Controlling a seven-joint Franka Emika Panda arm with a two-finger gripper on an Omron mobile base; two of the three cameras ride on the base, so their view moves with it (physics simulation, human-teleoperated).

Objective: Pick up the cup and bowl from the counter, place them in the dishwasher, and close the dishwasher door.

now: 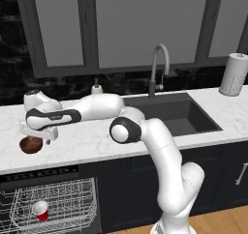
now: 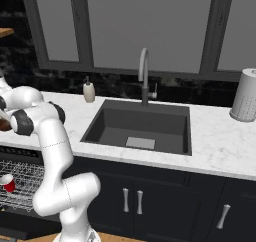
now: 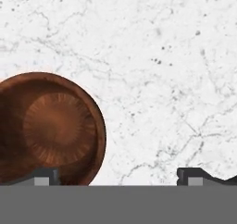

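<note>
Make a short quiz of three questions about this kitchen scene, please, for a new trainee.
1. True or false: the cup already sits in the dishwasher rack.
2. Where is the bowl? A) in the sink B) on the counter C) in the rack
3. Fill in: the gripper above the bowl is ____ (open/shut).

Key
1. True; the red cup stands in the white wire rack.
2. B; it rests on the marble, just under the hand.
3. Open; one fingertip lies over the bowl's rim, the other over bare counter, nothing held.
</note>
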